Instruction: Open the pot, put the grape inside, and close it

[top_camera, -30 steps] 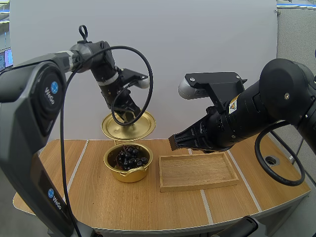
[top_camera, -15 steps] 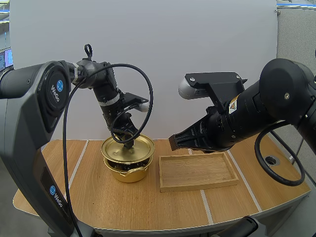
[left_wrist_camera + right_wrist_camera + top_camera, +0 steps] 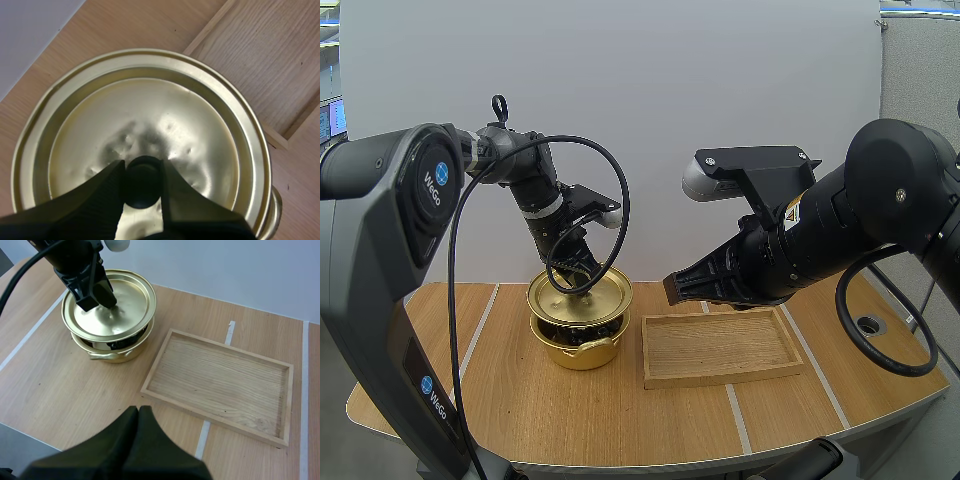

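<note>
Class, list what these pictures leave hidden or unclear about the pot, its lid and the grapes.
Grapes: high and right wrist views, under the lid; only a dark sliver shows.
Pot: left wrist view, lid covers nearly all.
Knob: high view, behind the left claw.

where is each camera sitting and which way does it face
High view: behind and above the arm bases, facing forward and down over the table; both arms show.
Left wrist view: on the left arm, facing down at the lid; left gripper pinches its knob.
Right wrist view: on the right arm, facing down at tray and pot; right gripper shut.
Shared: all see the lid.
</note>
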Tool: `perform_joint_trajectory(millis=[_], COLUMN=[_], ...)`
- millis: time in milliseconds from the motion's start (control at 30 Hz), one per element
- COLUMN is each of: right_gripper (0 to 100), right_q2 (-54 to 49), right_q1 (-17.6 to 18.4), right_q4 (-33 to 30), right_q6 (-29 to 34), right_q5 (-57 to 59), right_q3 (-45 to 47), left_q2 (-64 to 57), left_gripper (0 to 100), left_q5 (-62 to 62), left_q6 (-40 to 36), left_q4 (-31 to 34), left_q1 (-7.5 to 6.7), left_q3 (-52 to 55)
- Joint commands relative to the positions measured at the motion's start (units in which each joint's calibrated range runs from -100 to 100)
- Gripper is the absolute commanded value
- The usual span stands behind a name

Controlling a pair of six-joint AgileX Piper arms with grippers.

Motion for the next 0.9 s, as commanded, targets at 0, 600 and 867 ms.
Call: perform_joint_trajectory(millis=[0, 600, 867], right_gripper=[0, 0, 0], right_q2=[-0.5, -0.5, -0.5], right_q1=[-0.6, -0.9, -0.9], right_q4=[-0.6, -0.6, -0.6], right_q6=[-0.4, -0.4, -0.4], right_q5=[0.0, 0.0, 0.0], right_q3=[-0.2, -0.2, -0.2], left_q2=[2.4, 9.1, 9.2], left_gripper=[0, 0, 0], left_q5=[-0.9, -4.2, 0.0], left_q6=[0.5, 1.3, 1.3], left_q4=[-1.2, -2.1, 1.4], left_q1=[-0.12, -0.12, -0.12], left_q3=[0.2, 0.3, 0.3])
